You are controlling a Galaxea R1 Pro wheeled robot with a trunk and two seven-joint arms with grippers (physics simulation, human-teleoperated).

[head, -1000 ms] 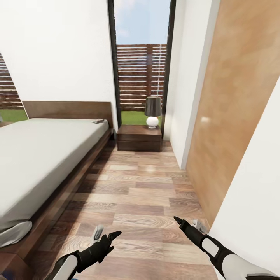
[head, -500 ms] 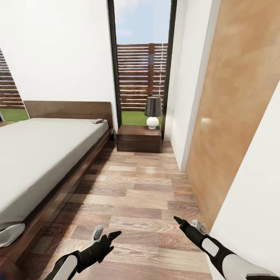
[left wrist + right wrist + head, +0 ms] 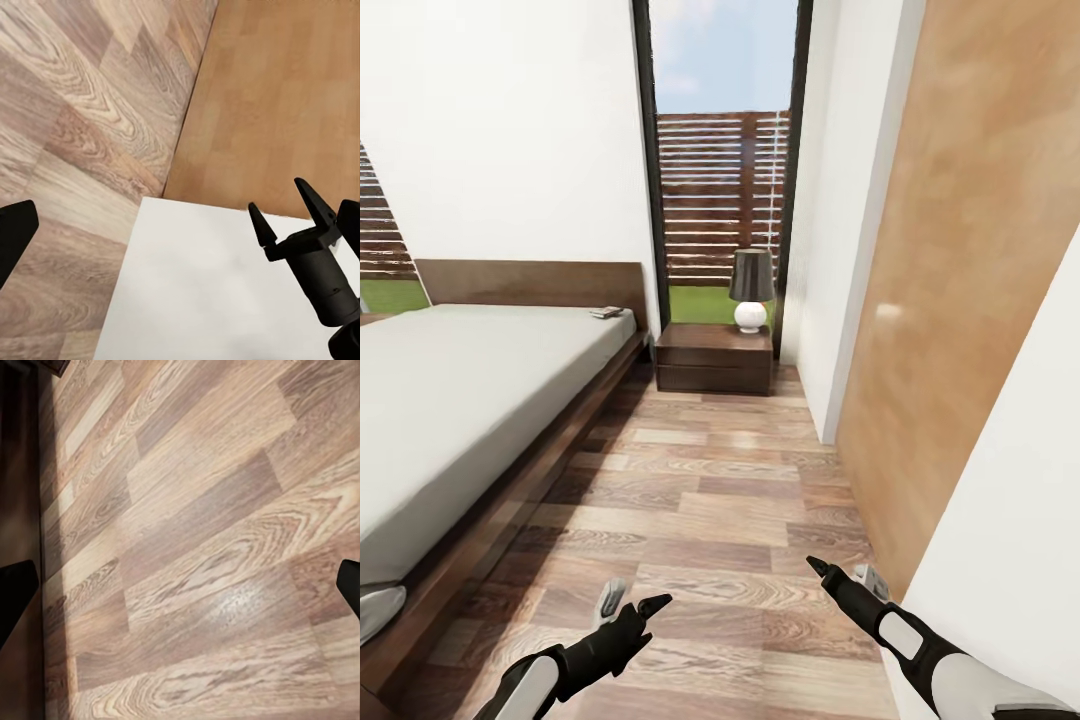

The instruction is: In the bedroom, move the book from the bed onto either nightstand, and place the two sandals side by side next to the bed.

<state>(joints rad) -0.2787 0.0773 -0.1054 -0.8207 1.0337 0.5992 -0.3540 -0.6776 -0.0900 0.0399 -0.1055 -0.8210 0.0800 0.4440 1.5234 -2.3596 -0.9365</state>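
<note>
The book lies small and pale on the grey mattress of the bed, at the corner by the headboard. The nightstand stands beyond the bed's far corner, under the window, with a lamp on top. My left gripper hangs open and empty low over the plank floor. My right gripper is open too, close to the white wall; in the left wrist view the right gripper shows its spread fingers. Both are far from the book. The blue sandals are out of view.
A light wooden door and a white wall close the right side. A tall black-framed window is straight ahead. A strip of wood floor runs between bed and wall. A pale bundle lies at the bed's near end.
The whole picture has shifted: the camera moved forward along the bed, whose near end slid down and left. Both arms hold the same pose, grippers still open.
</note>
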